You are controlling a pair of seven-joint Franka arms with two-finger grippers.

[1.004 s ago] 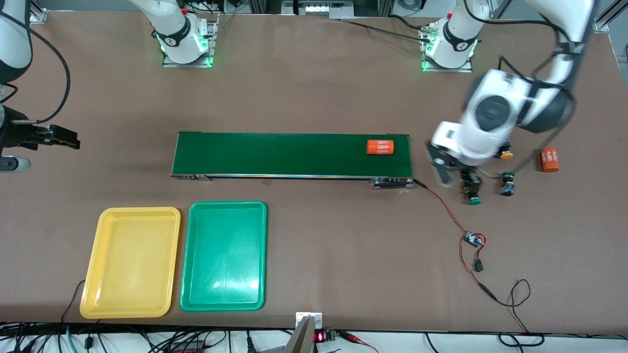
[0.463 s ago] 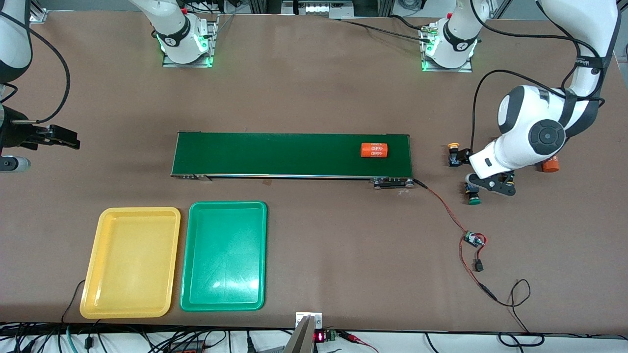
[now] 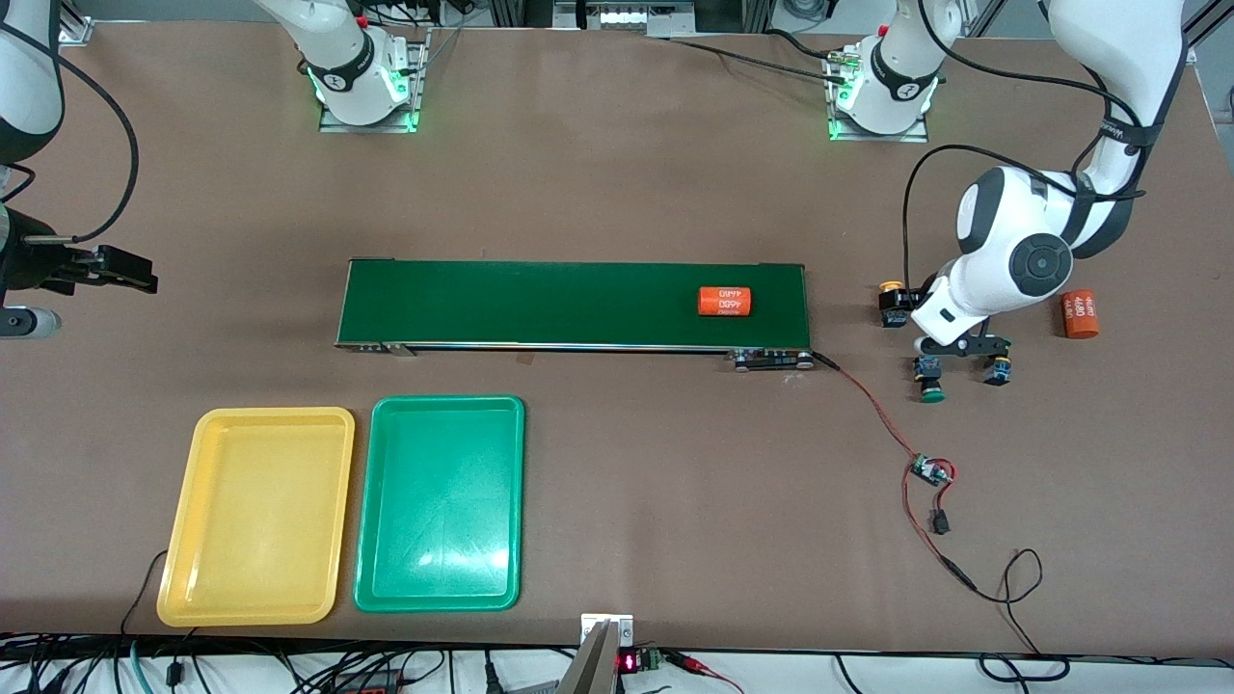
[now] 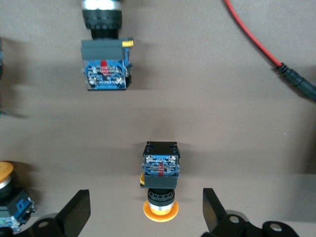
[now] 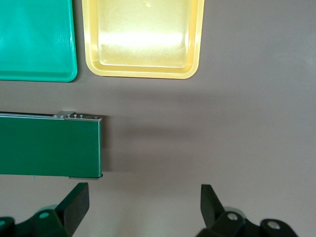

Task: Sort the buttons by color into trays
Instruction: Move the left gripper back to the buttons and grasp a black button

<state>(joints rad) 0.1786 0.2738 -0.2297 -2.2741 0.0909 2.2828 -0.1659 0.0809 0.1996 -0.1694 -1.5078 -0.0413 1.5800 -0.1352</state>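
I had the left pincer spread open over a yellow-capped button; the right pincer waited open above the surface.

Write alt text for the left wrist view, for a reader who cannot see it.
The open left gripper hangs over a yellow-capped button lying on its side on the brown table, its fingers either side. Another button and a red cable lie nearby.
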